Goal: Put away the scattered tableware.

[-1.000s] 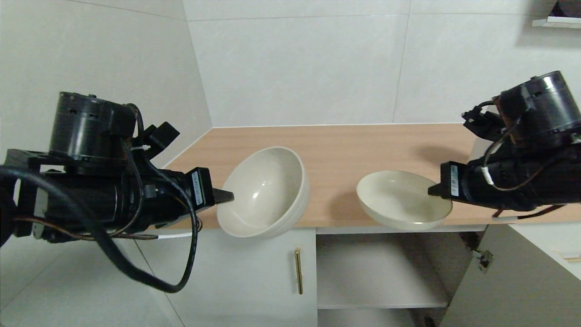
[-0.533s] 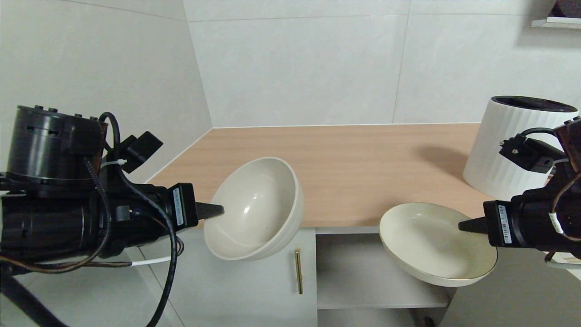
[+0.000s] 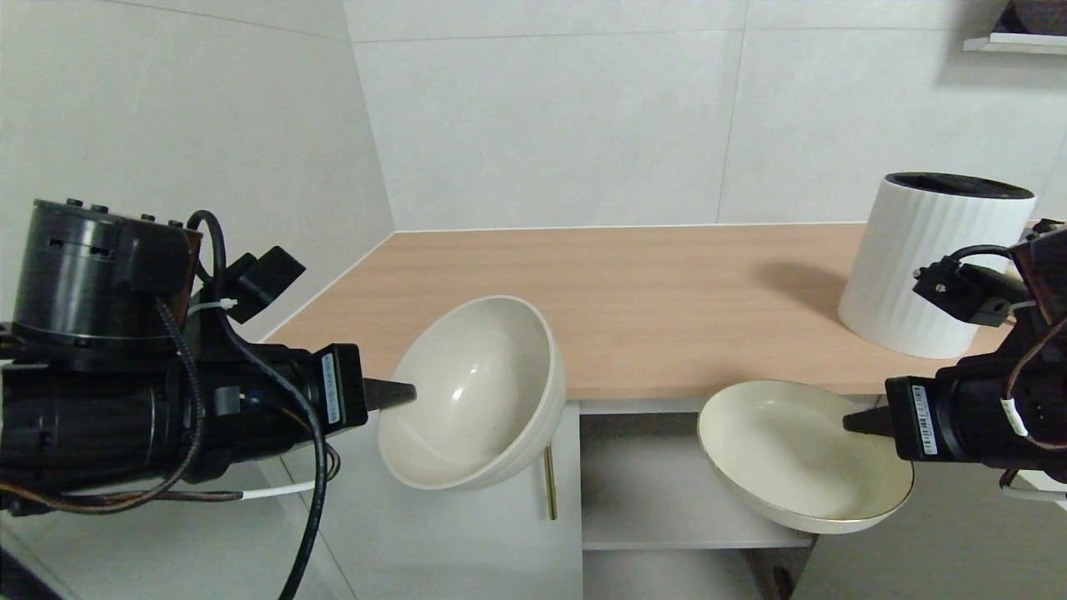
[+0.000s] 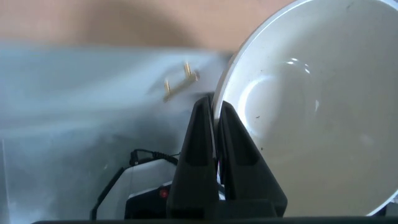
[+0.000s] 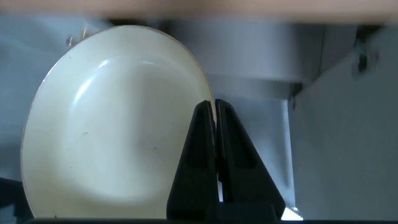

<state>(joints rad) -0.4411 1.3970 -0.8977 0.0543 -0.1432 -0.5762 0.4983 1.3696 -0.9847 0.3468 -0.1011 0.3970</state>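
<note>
So the left pincer (image 3: 407, 392) was clamped tight on the rim of the deep bowl (image 3: 475, 392), holding it tilted in the air just off the tabletop's (image 3: 633, 292) front edge. The right pincer (image 3: 850, 421) was pinched onto the rim of the shallow plate (image 3: 792, 454), held up in front of the open cabinet shelf (image 3: 667, 512). A white ribbed container (image 3: 934, 262) sat on the tabletop, off to the right.

Head view bright, light soft and even, coming from above. White ribbed cylinder container (image 3: 934, 267) throws soft shadow to its left on light wooden countertop (image 3: 633, 283). Small glare spots inside deep cream bowl (image 3: 475, 392); shallow cream plate (image 3: 792, 454) lit evenly. Open cupboard compartment (image 3: 642, 467) under counter dimmer. Wall tile lines (image 3: 733, 125) lean at picture edges. Left wrist view: gold cabinet handle (image 4: 180, 81) smeared, background blurred.
</note>
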